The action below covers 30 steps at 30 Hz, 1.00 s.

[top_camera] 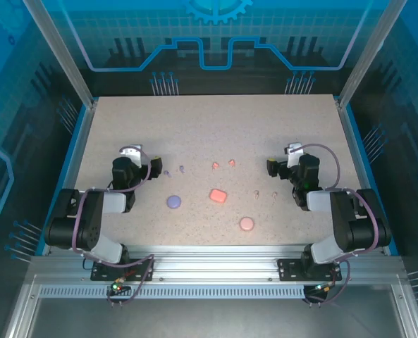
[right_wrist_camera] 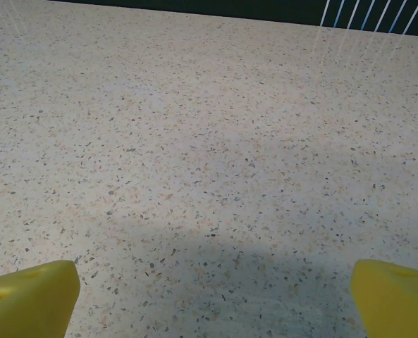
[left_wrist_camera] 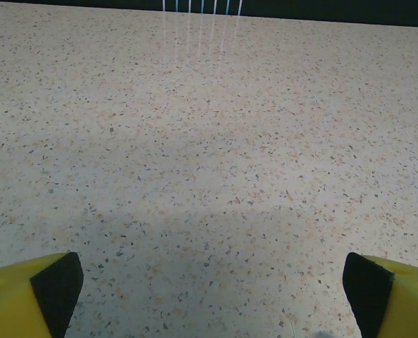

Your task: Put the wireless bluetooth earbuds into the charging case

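Speckled beige table (top_camera: pixel 209 120) fills a blue-panelled enclosure framed by aluminium posts (top_camera: pixel 60 56). At the sides the left arm (top_camera: pixel 89 218) and right arm (top_camera: pixel 346 218) sit folded with their wrists low. The left gripper (left_wrist_camera: pixel 212 292) hangs over bare tabletop, its yellow fingers (left_wrist_camera: pixel 25 299) spread wide and holding nothing. The right gripper (right_wrist_camera: pixel 212 296) is spread wide and empty too.

Three pebble-like cases lie between the arms, well apart: the lavender case (top_camera: pixel 173 201), the coral-red case (top_camera: pixel 218 195), and the pinkish case (top_camera: pixel 247 224) nearest the front edge.

All the buds lie loose on the table, apart from the cases. The lavender earbuds (top_camera: pixel 167 172) are just right of the left wrist, and the coral-red earbuds (top_camera: pixel 216 165) lie mid-table beyond their case. The tan earbuds (top_camera: pixel 256 192) sit between the coral-red case and the right arm.
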Available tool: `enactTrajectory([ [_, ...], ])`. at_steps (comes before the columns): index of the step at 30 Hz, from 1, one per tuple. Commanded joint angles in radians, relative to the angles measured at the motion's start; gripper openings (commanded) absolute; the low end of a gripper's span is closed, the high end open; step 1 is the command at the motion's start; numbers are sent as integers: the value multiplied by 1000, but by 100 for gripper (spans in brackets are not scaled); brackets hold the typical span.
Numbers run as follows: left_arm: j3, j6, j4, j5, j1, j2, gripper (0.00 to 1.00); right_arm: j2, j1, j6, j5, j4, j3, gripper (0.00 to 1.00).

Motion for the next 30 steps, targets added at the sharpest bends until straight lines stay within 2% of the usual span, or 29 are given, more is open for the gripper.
enactTrajectory([
  [1,16,0,-4,13,10,3,99,-1,-12,-11,-15,2,14,100],
  [24,22,-9,-14,9,18,1,99,-2,-27,-3,-28,6,12,100],
  [26,32,-18,-43,-18,16,-20,99,-45,-24,25,47,-69,37,100],
  [30,124,-44,-291,-84,16,-130,99,-209,-23,95,128,-389,145,100],
])
